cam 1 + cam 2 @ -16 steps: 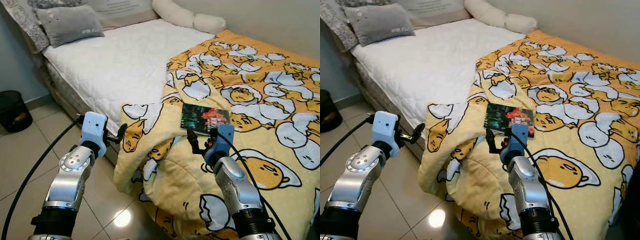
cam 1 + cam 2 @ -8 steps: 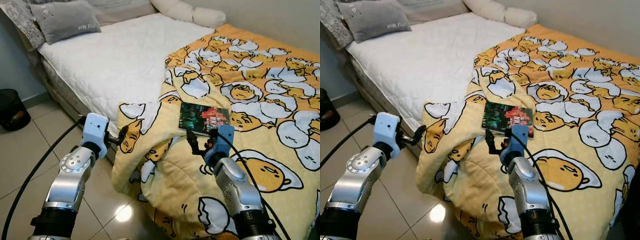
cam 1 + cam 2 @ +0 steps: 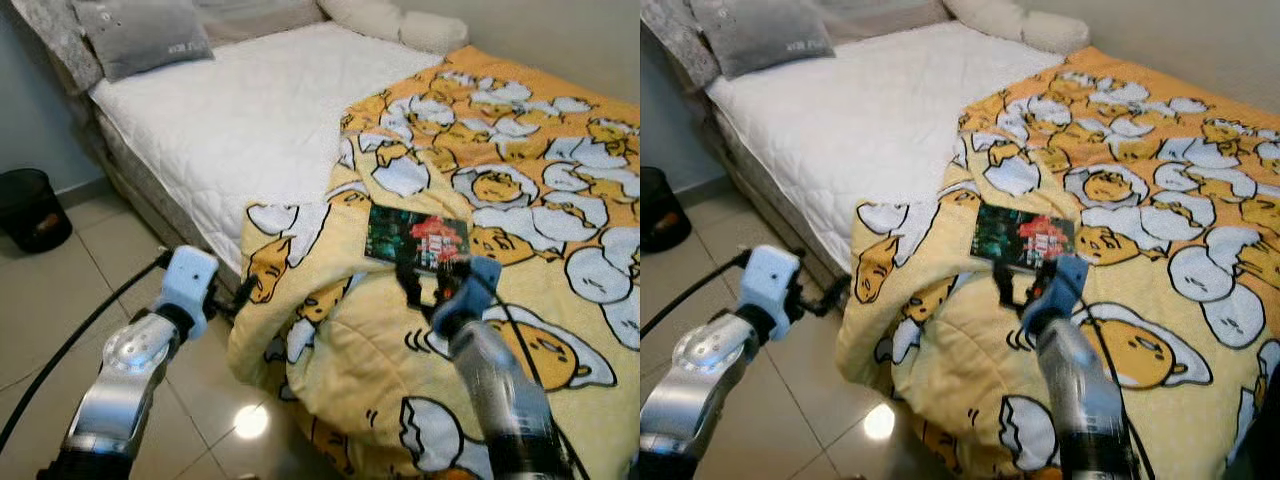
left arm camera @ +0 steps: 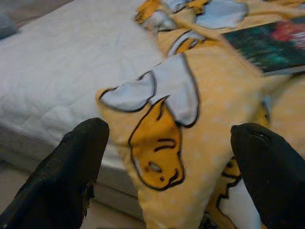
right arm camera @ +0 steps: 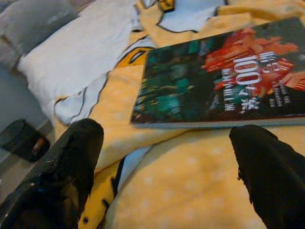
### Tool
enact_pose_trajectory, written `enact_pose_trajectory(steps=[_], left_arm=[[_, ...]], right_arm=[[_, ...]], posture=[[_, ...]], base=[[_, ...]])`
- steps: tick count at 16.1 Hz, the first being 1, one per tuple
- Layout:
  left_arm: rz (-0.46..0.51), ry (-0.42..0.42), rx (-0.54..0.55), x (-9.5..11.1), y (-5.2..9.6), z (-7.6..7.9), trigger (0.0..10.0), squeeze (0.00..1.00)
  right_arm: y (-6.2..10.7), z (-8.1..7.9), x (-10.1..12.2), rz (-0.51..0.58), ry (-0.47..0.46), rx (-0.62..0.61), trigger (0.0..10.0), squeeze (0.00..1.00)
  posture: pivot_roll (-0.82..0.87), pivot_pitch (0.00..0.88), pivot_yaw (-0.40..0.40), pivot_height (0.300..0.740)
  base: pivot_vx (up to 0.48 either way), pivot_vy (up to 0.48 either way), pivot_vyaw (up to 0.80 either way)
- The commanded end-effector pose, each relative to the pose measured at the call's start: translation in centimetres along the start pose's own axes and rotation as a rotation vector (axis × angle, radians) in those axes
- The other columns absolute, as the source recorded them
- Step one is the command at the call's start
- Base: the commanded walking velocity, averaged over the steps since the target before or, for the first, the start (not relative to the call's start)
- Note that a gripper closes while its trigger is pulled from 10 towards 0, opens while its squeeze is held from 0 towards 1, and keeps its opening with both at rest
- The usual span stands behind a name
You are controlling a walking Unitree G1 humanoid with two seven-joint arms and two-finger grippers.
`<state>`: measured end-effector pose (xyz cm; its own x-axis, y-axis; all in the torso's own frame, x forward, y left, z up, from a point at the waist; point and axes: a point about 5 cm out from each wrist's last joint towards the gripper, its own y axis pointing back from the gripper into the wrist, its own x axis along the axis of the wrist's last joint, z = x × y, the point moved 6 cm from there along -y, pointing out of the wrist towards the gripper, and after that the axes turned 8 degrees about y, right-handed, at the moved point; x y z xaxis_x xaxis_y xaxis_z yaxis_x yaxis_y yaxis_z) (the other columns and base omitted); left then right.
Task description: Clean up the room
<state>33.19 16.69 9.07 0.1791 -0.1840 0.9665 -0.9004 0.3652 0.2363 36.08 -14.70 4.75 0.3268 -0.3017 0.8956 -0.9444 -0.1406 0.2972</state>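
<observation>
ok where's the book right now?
The book lies flat on the yellow blanket near the bed's floor-side edge, just ahead of the open right gripper; the white mattress is to its left.

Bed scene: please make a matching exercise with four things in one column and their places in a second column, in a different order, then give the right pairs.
Things:
1. book
2. grey pillow
3. black bin
4. left hand

Places:
A. on the tiled floor beside the bed
B. at the hanging edge of the yellow blanket
C. flat on the yellow blanket, just ahead of the open right hand
D. at the head of the white mattress

Pairs: 1-C, 2-D, 3-A, 4-B
</observation>
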Motion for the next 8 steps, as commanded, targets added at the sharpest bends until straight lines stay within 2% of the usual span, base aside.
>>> enact_pose_trajectory(steps=[1,2,3,4,8], left_arm=[[0.011,-0.061,-0.100,0.9,-0.7,1.4,10.0,0.84],[0.012,-0.071,-0.122,1.1,-0.8,1.7,10.0,0.84],[0.011,-0.107,-0.196,1.5,-0.9,2.6,10.0,0.84],[0.003,-0.138,-0.277,1.6,-0.8,3.5,10.0,0.84],[-0.040,-0.192,-0.422,1.4,0.7,4.6,10.0,0.84]], right_arm=[[-1.1,-0.1,-1.0,-0.074,-0.086,-0.025,10.0,1.00],[-1.4,-0.2,-1.0,-0.083,-0.113,-0.021,10.0,1.00],[-2.1,-0.9,-0.7,-0.089,-0.214,-0.012,10.0,0.25],[-2.9,-1.7,-0.4,-0.096,-0.302,0.007,10.0,0.00],[-4.4,-2.7,-0.5,-0.130,-0.450,0.007,10.0,0.00]], posture=[[0.00,0.000,0.020,0.740],[0.00,0.000,0.020,0.740],[0.01,0.000,0.011,0.740],[0.02,0.000,0.002,0.740],[0.04,0.000,0.012,0.740]], base=[[0.000,0.000,0.00],[0.000,0.000,0.00],[0.000,0.000,0.00],[0.000,0.000,0.00],[0.000,0.000,0.00]])
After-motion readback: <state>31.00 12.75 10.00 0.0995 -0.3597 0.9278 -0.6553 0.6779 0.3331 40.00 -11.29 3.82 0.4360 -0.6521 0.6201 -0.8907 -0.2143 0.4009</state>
